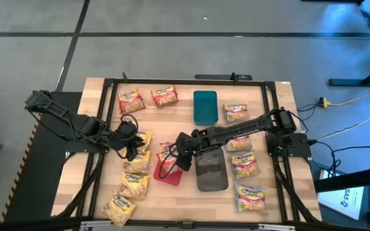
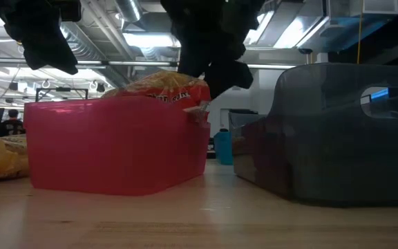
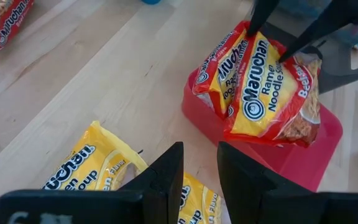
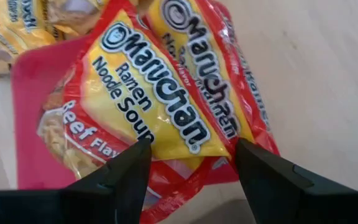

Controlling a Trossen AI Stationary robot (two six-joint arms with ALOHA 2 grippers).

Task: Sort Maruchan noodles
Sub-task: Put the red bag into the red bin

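Observation:
Two red Maruchan noodle packets (image 4: 160, 106) (image 4: 219, 81) lie overlapping in the pink tray (image 1: 169, 174), leaning on its wall and sticking up over its rim (image 2: 157, 86). My right gripper (image 4: 191, 163) hangs open just above them, slanting down, with its fingers on either side of the upper packet's end (image 3: 272, 43). My left gripper (image 3: 201, 171) waits open, with nothing between its fingers, above the yellow packets (image 1: 137, 154) left of the tray. My right gripper comes from above and from the table's right, slanting down. Its open fingers (image 4: 129, 168) stand on either side of the upper red packet's near end (image 4: 185, 149). I cannot tell whether they touch it. The packet rests in the pink tray.
A grey tray (image 1: 212, 173) stands right beside the pink one, and a teal tray (image 1: 205, 106) lies farther back. Two red packets (image 1: 146, 98) lie at the far left. Blue-and-pink packets (image 1: 244, 165) line the right side. Yellow packets run down to the near left (image 1: 119, 208).

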